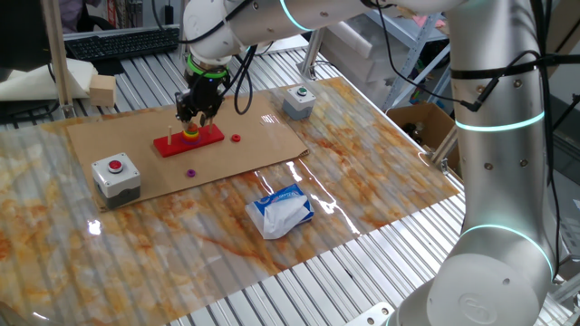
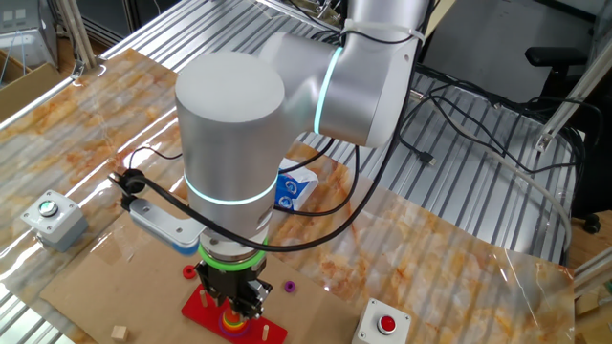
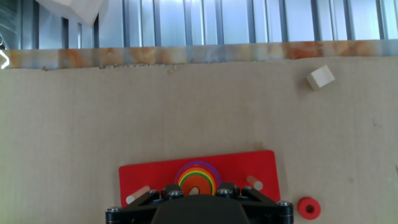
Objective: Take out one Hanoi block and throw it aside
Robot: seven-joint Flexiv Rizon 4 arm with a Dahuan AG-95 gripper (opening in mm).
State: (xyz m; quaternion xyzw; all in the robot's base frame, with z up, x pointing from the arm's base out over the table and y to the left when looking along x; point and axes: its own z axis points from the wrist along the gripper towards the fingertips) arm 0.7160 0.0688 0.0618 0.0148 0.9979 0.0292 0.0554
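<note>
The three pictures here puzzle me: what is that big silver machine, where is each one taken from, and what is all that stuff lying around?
The silver machine is a robot arm with a black two-finger gripper at its end. Two pictures come from fixed cameras on different sides of the table; the third comes from a camera on the hand, looking down along the fingers.

The gripper hangs just above a flat red pegged base carrying a stack of rainbow-coloured rings, orange-red Hanoi block on top. Whether it grips anything cannot be told.

Also on the brown cardboard sheet: a loose dark red disc, a small purple disc and a pale wooden cube. Nearby are two grey button boxes and a blue-white tissue pack.
</note>
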